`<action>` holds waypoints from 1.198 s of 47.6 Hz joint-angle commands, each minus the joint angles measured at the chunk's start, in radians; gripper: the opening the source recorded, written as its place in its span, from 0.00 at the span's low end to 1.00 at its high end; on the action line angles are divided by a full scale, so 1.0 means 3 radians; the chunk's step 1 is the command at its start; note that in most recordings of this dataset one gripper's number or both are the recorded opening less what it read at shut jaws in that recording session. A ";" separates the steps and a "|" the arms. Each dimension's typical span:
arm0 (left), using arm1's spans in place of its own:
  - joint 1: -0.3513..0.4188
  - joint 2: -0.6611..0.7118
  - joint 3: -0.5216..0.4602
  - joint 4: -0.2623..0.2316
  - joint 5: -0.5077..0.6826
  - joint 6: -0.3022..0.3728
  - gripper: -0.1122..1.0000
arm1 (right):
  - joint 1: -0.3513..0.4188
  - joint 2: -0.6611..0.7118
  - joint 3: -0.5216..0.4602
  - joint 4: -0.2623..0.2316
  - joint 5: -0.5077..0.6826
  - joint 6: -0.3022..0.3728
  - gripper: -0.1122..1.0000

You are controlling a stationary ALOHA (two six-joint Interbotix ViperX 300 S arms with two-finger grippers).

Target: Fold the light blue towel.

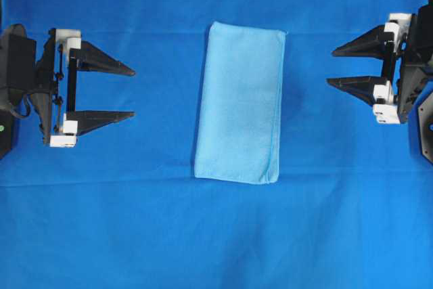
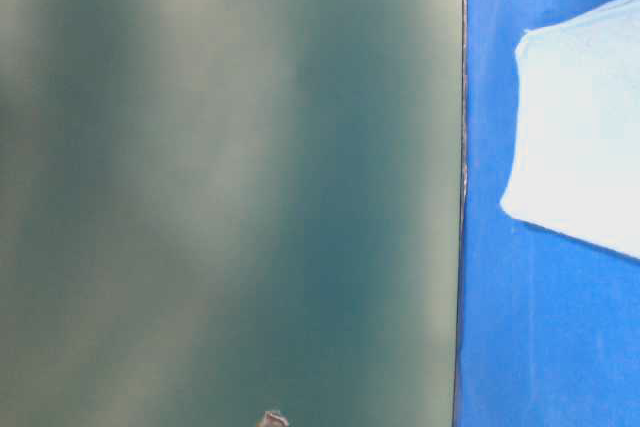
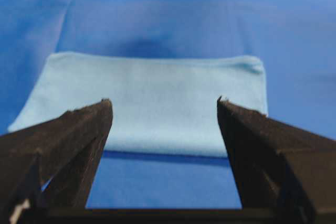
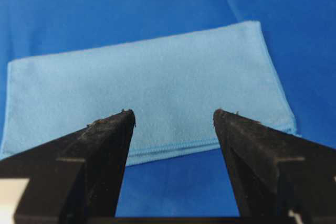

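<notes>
The light blue towel (image 1: 241,103) lies flat in the middle of the deep blue sheet, folded into a tall narrow rectangle with stacked hems along its right edge. My left gripper (image 1: 133,92) stands open well to the towel's left, apart from it, with nothing between its fingers. On the right my right gripper (image 1: 331,66) is open too, clear of the towel. The left wrist view shows the towel (image 3: 147,98) beyond the open left gripper (image 3: 164,101). In the right wrist view the towel (image 4: 152,82) lies past the open right gripper (image 4: 173,112). A towel corner (image 2: 580,137) shows at table level.
The deep royal-blue sheet (image 1: 216,235) covers the whole work surface, with soft creases. In the table-level view a blurred grey-green panel (image 2: 230,187) fills the left two thirds, blocking most of the scene.
</notes>
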 commanded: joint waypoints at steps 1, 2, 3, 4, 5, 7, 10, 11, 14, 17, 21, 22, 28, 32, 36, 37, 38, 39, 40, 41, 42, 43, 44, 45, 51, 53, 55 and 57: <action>0.0010 0.0010 -0.0041 0.0000 -0.0036 -0.0005 0.79 | 0.0005 0.0000 -0.0041 0.0010 -0.0046 0.0005 0.68; 0.0010 0.0010 -0.0041 0.0000 -0.0036 -0.0005 0.79 | 0.0005 0.0000 -0.0041 0.0010 -0.0046 0.0005 0.68; 0.0005 0.0020 -0.0046 0.0000 -0.0041 -0.0005 0.79 | 0.0005 0.0000 -0.0041 0.0010 -0.0046 0.0005 0.68; 0.0005 0.0020 -0.0046 0.0000 -0.0046 -0.0005 0.79 | 0.0005 0.0000 -0.0041 0.0010 -0.0041 0.0005 0.68; 0.0010 0.0026 -0.0051 0.0000 -0.0046 -0.0005 0.79 | 0.0005 0.0005 -0.0041 0.0010 -0.0046 0.0005 0.68; 0.0010 0.0041 -0.0056 0.0005 -0.0051 -0.0005 0.79 | -0.0005 0.0005 -0.0041 0.0015 -0.0046 0.0010 0.68; 0.0020 0.0092 -0.0082 0.0005 -0.0092 -0.0005 0.79 | -0.0046 0.0020 -0.0051 0.0010 -0.0046 0.0010 0.67; 0.0026 0.0112 -0.0087 0.0000 -0.0118 -0.0005 0.79 | -0.0066 0.0031 -0.0056 0.0010 -0.0046 0.0010 0.67; 0.0072 0.0240 -0.0143 0.0000 -0.0199 -0.0005 0.79 | -0.0153 0.0097 -0.0077 0.0010 -0.0046 0.0010 0.67; 0.0138 0.0383 -0.0215 0.0000 -0.0266 -0.0005 0.79 | -0.0261 0.0199 -0.0107 0.0010 -0.0046 0.0010 0.67; 0.0256 0.0685 -0.0363 0.0005 -0.0327 -0.0005 0.78 | -0.0440 0.0419 -0.0179 0.0010 -0.0046 0.0010 0.67; 0.0286 0.0757 -0.0399 0.0000 -0.0332 -0.0005 0.78 | -0.0481 0.0481 -0.0205 0.0010 -0.0046 0.0005 0.67; 0.0511 0.1232 -0.0665 0.0005 -0.0337 -0.0005 0.78 | -0.0726 0.0910 -0.0358 -0.0005 -0.0046 -0.0010 0.67; 0.0649 0.1534 -0.0833 0.0005 -0.0337 -0.0005 0.78 | -0.0828 0.1197 -0.0506 -0.0020 -0.0020 -0.0036 0.67; 0.0777 0.1820 -0.0992 0.0000 -0.0337 -0.0005 0.78 | -0.0895 0.1514 -0.0680 -0.0082 -0.0010 -0.0041 0.67; 0.0808 0.1897 -0.1028 0.0000 -0.0337 -0.0005 0.78 | -0.0910 0.1580 -0.0716 -0.0097 -0.0010 -0.0041 0.67; 0.0833 0.1958 -0.1064 0.0000 -0.0337 -0.0005 0.78 | -0.0926 0.1652 -0.0752 -0.0112 -0.0010 -0.0041 0.67; 0.0859 0.2025 -0.1099 0.0000 -0.0343 -0.0005 0.78 | -0.0941 0.1718 -0.0787 -0.0128 -0.0005 -0.0041 0.67; 0.0900 0.2122 -0.1145 0.0000 -0.0337 -0.0005 0.78 | -0.0956 0.1790 -0.0818 -0.0133 -0.0005 -0.0041 0.67; 0.0920 0.2178 -0.1176 0.0000 -0.0343 -0.0005 0.78 | -0.0972 0.1851 -0.0849 -0.0143 -0.0010 -0.0041 0.67; 0.0946 0.2240 -0.1217 0.0000 -0.0343 -0.0005 0.78 | -0.0987 0.1917 -0.0879 -0.0143 -0.0010 -0.0041 0.67; 0.0972 0.2296 -0.1248 0.0000 -0.0343 -0.0010 0.78 | -0.1002 0.1984 -0.0910 -0.0148 -0.0010 -0.0041 0.67; 0.0987 0.2347 -0.1278 0.0005 -0.0343 -0.0005 0.78 | -0.1018 0.2040 -0.0941 -0.0153 -0.0010 -0.0046 0.67; 0.1012 0.2398 -0.1309 0.0000 -0.0343 -0.0005 0.78 | -0.1033 0.2107 -0.0966 -0.0153 -0.0005 -0.0051 0.68; 0.1120 0.2720 -0.1478 0.0000 -0.0383 -0.0010 0.78 | -0.1094 0.2439 -0.1125 -0.0199 -0.0010 -0.0061 0.67; 0.1156 0.2807 -0.1524 0.0005 -0.0404 -0.0010 0.78 | -0.1115 0.2516 -0.1161 -0.0210 -0.0020 -0.0061 0.67; 0.1181 0.2899 -0.1570 0.0000 -0.0430 -0.0010 0.78 | -0.1125 0.2582 -0.1191 -0.0220 -0.0020 -0.0066 0.67; 0.1207 0.2971 -0.1611 0.0000 -0.0450 -0.0010 0.78 | -0.1130 0.2644 -0.1222 -0.0220 -0.0031 -0.0066 0.67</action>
